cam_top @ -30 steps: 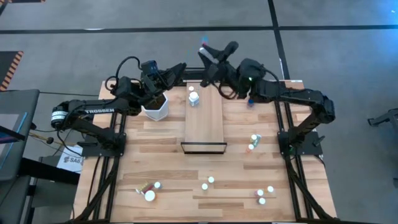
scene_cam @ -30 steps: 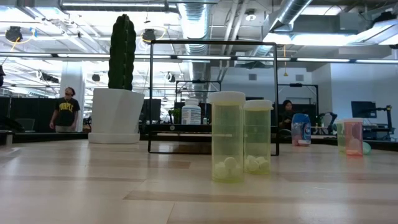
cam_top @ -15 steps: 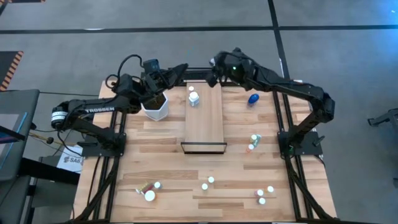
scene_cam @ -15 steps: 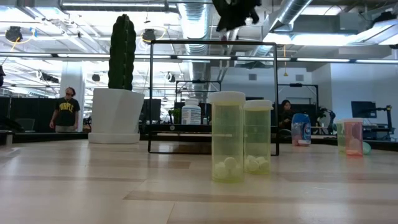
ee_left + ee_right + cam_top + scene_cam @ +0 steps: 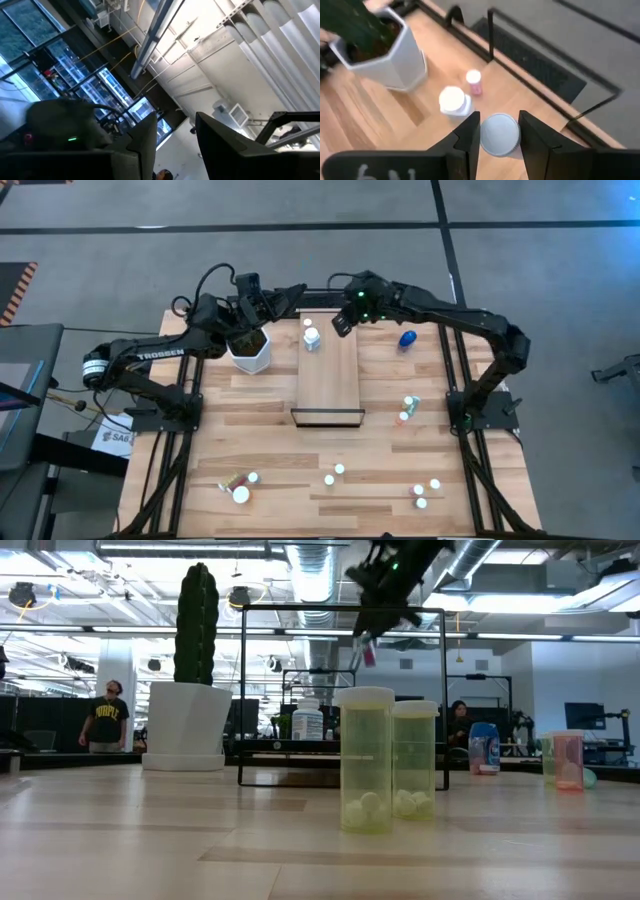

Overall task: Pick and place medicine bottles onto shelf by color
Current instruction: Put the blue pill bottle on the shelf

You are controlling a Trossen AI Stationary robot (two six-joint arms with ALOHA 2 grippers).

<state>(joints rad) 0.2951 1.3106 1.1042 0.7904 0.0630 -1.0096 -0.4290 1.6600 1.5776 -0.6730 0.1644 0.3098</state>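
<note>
Since a second ago your right gripper [image 5: 338, 326] has swung in from beyond the surface's far edge to hang over the far end of the long light-wood shelf with a dark metal frame [image 5: 331, 376], jaws clamped on a small pinkish white-capped bottle [image 5: 499, 135]. Release too high and it could topple into the two bottles [image 5: 312, 336] standing there. Your left gripper [image 5: 262, 302] waits above the white hexagonal cactus pot [image 5: 249, 352]; its jaws look slightly apart and empty.
</note>
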